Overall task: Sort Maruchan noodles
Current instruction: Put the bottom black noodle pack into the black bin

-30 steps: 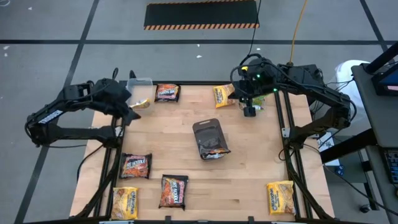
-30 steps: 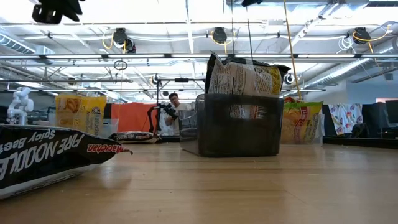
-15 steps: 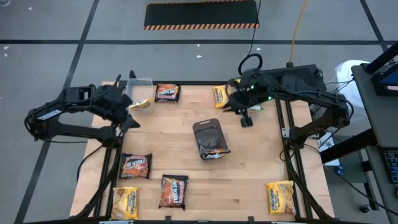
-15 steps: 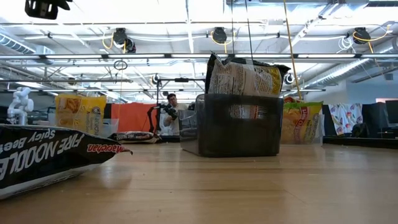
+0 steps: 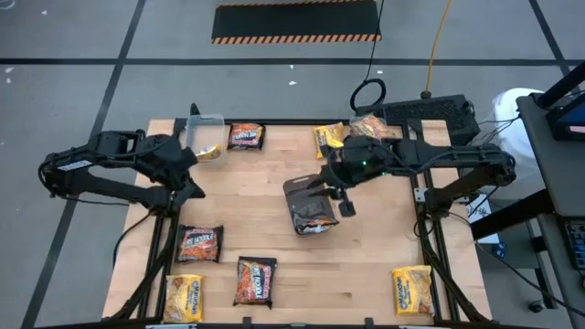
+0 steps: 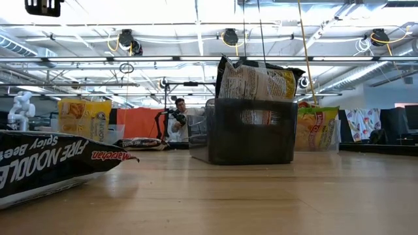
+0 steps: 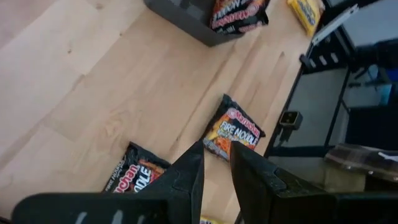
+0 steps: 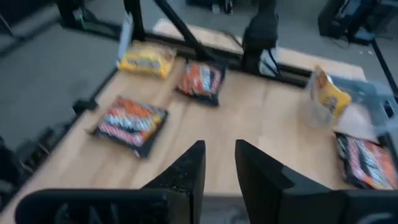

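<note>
Several Maruchan noodle packets lie flat on the wooden table: dark ones (image 5: 245, 136), (image 5: 199, 243), (image 5: 255, 280) and yellow ones (image 5: 327, 139), (image 5: 183, 297), (image 5: 411, 290). More packets (image 6: 255, 81) stand in the dark grey tray (image 5: 302, 190) at mid-table. My right gripper (image 5: 320, 187) hovers open above the tray's right side, with nothing between its fingers (image 8: 189, 168). By the table's left edge, my left gripper (image 5: 192, 181) hangs open and empty, its fingers (image 7: 249, 177) slanting down over the dark packets.
A clear tub (image 5: 206, 132) holding a yellow packet stands at the far left corner. Another tub (image 5: 370, 128) with an orange-pink packet stands at the far right. Bare wood lies between the tray and the near packets.
My right gripper has swung from the far right corner toward the table's middle and a little down, ending above the dark tray. My left gripper has shifted slightly toward the near edge. No packet has moved.
</note>
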Controlling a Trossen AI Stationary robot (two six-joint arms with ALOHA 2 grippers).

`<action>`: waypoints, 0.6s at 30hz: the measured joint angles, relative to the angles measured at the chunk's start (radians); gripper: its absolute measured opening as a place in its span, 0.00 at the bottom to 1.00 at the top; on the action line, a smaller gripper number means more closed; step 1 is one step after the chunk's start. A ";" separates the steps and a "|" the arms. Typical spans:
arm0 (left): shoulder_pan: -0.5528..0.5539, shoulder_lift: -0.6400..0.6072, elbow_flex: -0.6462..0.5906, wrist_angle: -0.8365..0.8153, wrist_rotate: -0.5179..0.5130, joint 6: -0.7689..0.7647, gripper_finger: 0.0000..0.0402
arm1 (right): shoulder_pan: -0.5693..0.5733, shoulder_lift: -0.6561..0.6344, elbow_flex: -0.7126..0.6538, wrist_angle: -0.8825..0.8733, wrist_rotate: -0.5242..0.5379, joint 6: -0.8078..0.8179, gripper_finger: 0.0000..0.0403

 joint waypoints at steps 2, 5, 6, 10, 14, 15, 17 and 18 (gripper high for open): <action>-0.019 0.013 0.000 0.001 0.000 0.003 0.21 | 0.017 0.000 -0.010 0.033 0.000 0.036 0.21; -0.048 0.040 0.000 0.001 0.000 0.040 0.21 | 0.034 0.000 -0.015 0.063 0.000 0.041 0.21; -0.058 0.050 0.000 0.001 0.000 0.069 0.21 | 0.037 0.000 -0.015 0.073 0.000 0.035 0.21; -0.093 0.103 0.000 0.012 0.000 0.148 0.21 | 0.045 0.000 -0.015 0.102 0.000 0.064 0.21; -0.126 0.175 0.000 0.061 0.000 0.170 0.21 | 0.045 -0.006 -0.015 0.120 0.001 0.096 0.21; -0.136 0.194 0.000 0.074 0.000 0.182 0.21 | 0.045 -0.007 -0.015 0.122 0.001 0.096 0.21; -0.154 0.234 0.000 0.082 0.000 0.213 0.21 | 0.044 -0.007 -0.015 0.123 0.001 0.092 0.21; -0.164 0.255 0.000 0.081 0.000 0.225 0.21 | 0.044 -0.007 -0.015 0.121 0.001 0.092 0.21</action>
